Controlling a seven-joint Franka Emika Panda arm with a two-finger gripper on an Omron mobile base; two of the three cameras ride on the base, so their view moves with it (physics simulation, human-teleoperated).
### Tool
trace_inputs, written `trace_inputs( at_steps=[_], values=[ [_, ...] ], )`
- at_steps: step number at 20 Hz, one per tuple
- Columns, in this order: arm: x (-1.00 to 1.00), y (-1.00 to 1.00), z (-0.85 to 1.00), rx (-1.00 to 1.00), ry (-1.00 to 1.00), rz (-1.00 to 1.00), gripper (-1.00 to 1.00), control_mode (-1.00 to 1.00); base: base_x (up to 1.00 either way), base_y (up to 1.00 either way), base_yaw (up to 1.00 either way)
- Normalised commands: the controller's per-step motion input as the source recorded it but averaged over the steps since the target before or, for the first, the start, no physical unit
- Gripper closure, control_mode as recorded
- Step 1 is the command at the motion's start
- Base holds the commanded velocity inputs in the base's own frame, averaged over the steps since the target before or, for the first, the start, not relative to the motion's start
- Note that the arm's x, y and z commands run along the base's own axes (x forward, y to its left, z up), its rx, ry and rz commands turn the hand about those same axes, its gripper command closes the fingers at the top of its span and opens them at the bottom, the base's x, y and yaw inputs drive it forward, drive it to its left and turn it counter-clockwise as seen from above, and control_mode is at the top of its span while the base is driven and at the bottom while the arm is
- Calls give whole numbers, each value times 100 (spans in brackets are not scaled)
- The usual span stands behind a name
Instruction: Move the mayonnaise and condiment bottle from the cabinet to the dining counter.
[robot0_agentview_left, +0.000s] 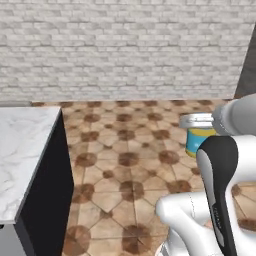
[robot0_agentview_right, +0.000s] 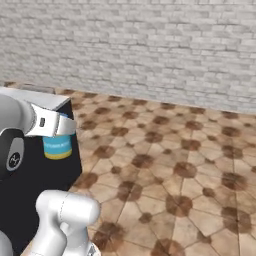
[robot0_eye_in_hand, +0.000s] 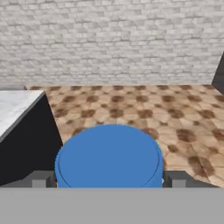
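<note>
The mayonnaise (robot0_eye_in_hand: 109, 157) sits between the two dark fingertips of the gripper (robot0_eye_in_hand: 109, 181), carried in the air above the tiled floor (robot0_agentview_left: 125, 150). In the hand view its round blue lid faces the camera as a broad flat disc with a thin raised rim, and one fingertip (robot0_eye_in_hand: 40, 180) stands at each side of it, touching or very nearly touching the lid's edge. The jaws stand wide, spread across the full width of the jar, so the gripper is pinching the mayonnaise by its sides.

From the left base view the jar (robot0_agentview_left: 199, 142) shows below the grey hand: a yellow band at the top of the body, a blue label band under it, and a yellow strip at the bottom. The right base view gives the same jar (robot0_agentview_right: 57, 146) with the blue band and yellow base hanging under the gripper (robot0_agentview_right: 60, 126), seen against the dark side of the counter.

The counter (robot0_agentview_left: 20, 150), white marble with grey veins on a black body, lies to the left of the mayonnaise. The jar is off its top, out over the floor. A pale brick wall (robot0_agentview_left: 125, 50) stands well beyond the jar.
</note>
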Motion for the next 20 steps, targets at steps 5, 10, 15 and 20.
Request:
trace_inputs(
  at_steps=[5,10,15,20],
  values=[
    [0,0,0,0,0,0,100,100,100,-94,15],
    [0,0,0,0,0,0,100,100,100,-76,26],
    [0,0,0,0,0,0,100,100,100,-59,33],
    [0,0,0,0,0,0,100,100,100,-48,38]
  ],
)
